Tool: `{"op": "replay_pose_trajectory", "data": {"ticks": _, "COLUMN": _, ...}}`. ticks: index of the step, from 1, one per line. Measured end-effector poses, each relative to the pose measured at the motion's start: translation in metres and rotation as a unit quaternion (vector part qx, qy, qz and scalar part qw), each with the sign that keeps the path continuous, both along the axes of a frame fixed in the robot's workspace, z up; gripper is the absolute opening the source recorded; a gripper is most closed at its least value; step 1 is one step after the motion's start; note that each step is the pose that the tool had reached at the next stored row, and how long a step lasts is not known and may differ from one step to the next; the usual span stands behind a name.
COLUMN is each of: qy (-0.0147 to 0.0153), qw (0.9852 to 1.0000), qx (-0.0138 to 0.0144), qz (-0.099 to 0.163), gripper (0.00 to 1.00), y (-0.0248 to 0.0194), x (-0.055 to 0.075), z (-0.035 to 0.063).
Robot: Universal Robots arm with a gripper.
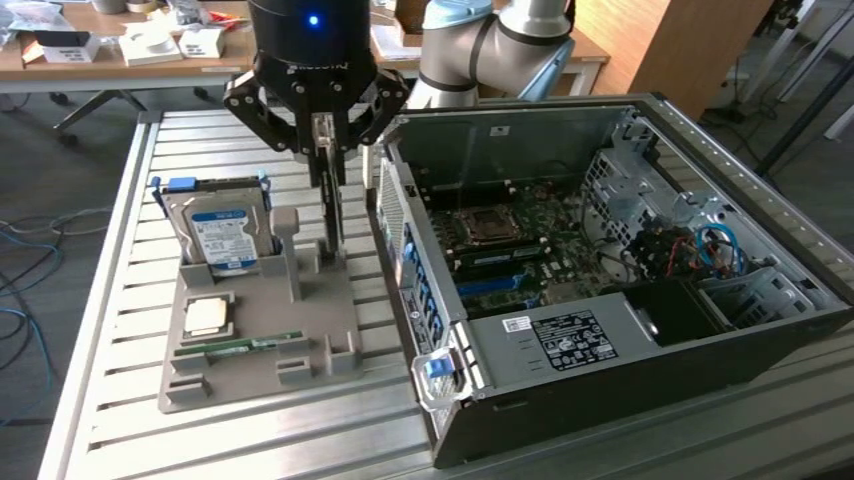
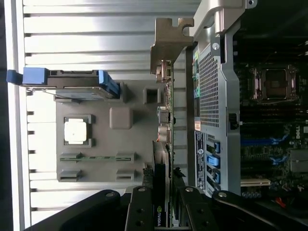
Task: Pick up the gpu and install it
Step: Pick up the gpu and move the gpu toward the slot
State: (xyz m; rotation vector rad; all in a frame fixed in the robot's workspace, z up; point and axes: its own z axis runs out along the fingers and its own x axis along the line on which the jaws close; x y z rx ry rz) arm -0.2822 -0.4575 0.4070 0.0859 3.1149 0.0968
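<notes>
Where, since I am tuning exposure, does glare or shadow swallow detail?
Wrist view: the ribbed silver metal table burns out white; the open dark-grey computer case interior goes dark; the green gpu card held in the black gripper reads fine. Exterior view: even light, just a glaring blue lamp.

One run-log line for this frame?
gripper: shut on gpu | gpu: upright, at gray holder | pc case: open, gpu not installed

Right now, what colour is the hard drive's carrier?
Blue; the carrier shows best in the wrist view.
</notes>
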Motion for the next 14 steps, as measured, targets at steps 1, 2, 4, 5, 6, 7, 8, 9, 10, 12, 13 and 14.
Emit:
{"op": "replay_pose_trajectory", "data": {"ticks": 1, "qy": 0.0000, "qw": 1.0000, "qx": 0.0001, "qz": 0.000, "gripper": 0.26, "y": 0.0000, "x": 0.000, "z": 0.0016}}
{"op": "replay_pose_trajectory", "data": {"ticks": 2, "qy": 0.0000, "qw": 1.0000, "qx": 0.0002, "qz": 0.000, "gripper": 0.26, "y": 0.0000, "x": 0.000, "z": 0.0032}}
{"op": "replay_pose_trajectory", "data": {"ticks": 4, "qy": 0.0000, "qw": 1.0000, "qx": 0.0004, "qz": 0.000, "gripper": 0.26, "y": 0.0000, "x": 0.000, "z": 0.0058}}
{"op": "replay_pose_trajectory", "data": {"ticks": 5, "qy": 0.0000, "qw": 1.0000, "qx": 0.0004, "qz": 0.000, "gripper": 0.26, "y": 0.0000, "x": 0.000, "z": 0.0072}}
{"op": "replay_pose_trajectory", "data": {"ticks": 6, "qy": 0.0000, "qw": 1.0000, "qx": 0.0004, "qz": 0.000, "gripper": 0.26, "y": 0.0000, "x": 0.000, "z": 0.0086}}
{"op": "replay_pose_trajectory", "data": {"ticks": 7, "qy": 0.0000, "qw": 1.0000, "qx": 0.0005, "qz": 0.000, "gripper": 0.26, "y": 0.0000, "x": 0.000, "z": 0.0101}}
{"op": "replay_pose_trajectory", "data": {"ticks": 8, "qy": 0.0000, "qw": 1.0000, "qx": 0.0006, "qz": 0.000, "gripper": 0.26, "y": 0.0000, "x": 0.000, "z": 0.0114}}
{"op": "replay_pose_trajectory", "data": {"ticks": 9, "qy": 0.0000, "qw": 1.0000, "qx": 0.0006, "qz": 0.000, "gripper": 0.26, "y": 0.0000, "x": 0.001, "z": 0.0129}}
{"op": "replay_pose_trajectory", "data": {"ticks": 10, "qy": 0.0000, "qw": 1.0000, "qx": 0.0006, "qz": 0.000, "gripper": 0.26, "y": 0.0000, "x": 0.001, "z": 0.0143}}
{"op": "replay_pose_trajectory", "data": {"ticks": 12, "qy": 0.0000, "qw": 1.0000, "qx": 0.0008, "qz": 0.000, "gripper": 0.26, "y": 0.0000, "x": 0.001, "z": 0.0169}}
{"op": "replay_pose_trajectory", "data": {"ticks": 13, "qy": 0.0000, "qw": 1.0000, "qx": 0.0009, "qz": 0.000, "gripper": 0.26, "y": 0.0000, "x": 0.001, "z": 0.0183}}
{"op": "replay_pose_trajectory", "data": {"ticks": 14, "qy": 0.0000, "qw": 1.0000, "qx": 0.0010, "qz": 0.000, "gripper": 0.26, "y": 0.0000, "x": 0.001, "z": 0.0197}}
